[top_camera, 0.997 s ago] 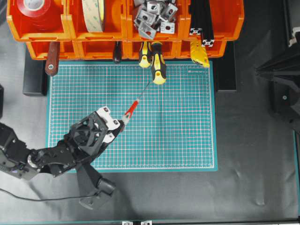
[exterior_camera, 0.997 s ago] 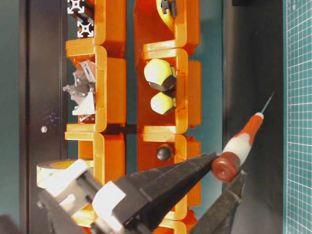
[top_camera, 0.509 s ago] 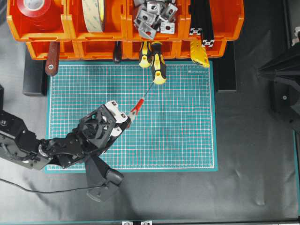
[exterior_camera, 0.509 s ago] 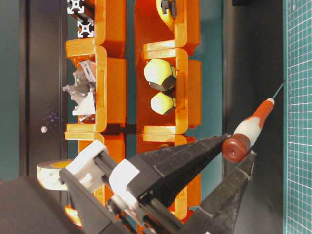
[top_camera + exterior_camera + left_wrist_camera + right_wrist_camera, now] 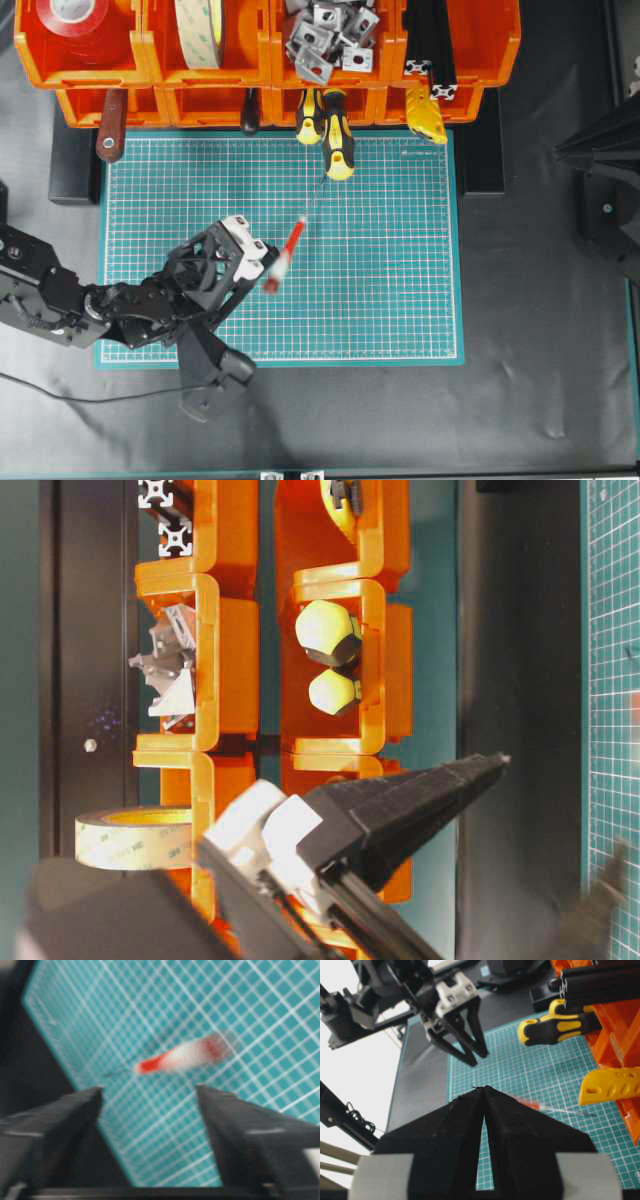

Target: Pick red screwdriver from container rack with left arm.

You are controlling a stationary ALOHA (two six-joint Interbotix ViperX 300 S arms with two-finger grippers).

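Left pincer [image 5: 262, 262] jaws wide, gripping nothing. Red screwdriver [image 5: 285, 254] blurred, lying free over green mat [image 5: 400, 300], clear of container rack [image 5: 260, 60]: apparently released. Right pincer [image 5: 484, 1091] closed, parked aside.

No text, label or number is legible anywhere.

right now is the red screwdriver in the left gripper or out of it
Out. The left gripper is open, and the red screwdriver shows blurred over the green mat beyond its fingertips, touching neither finger.
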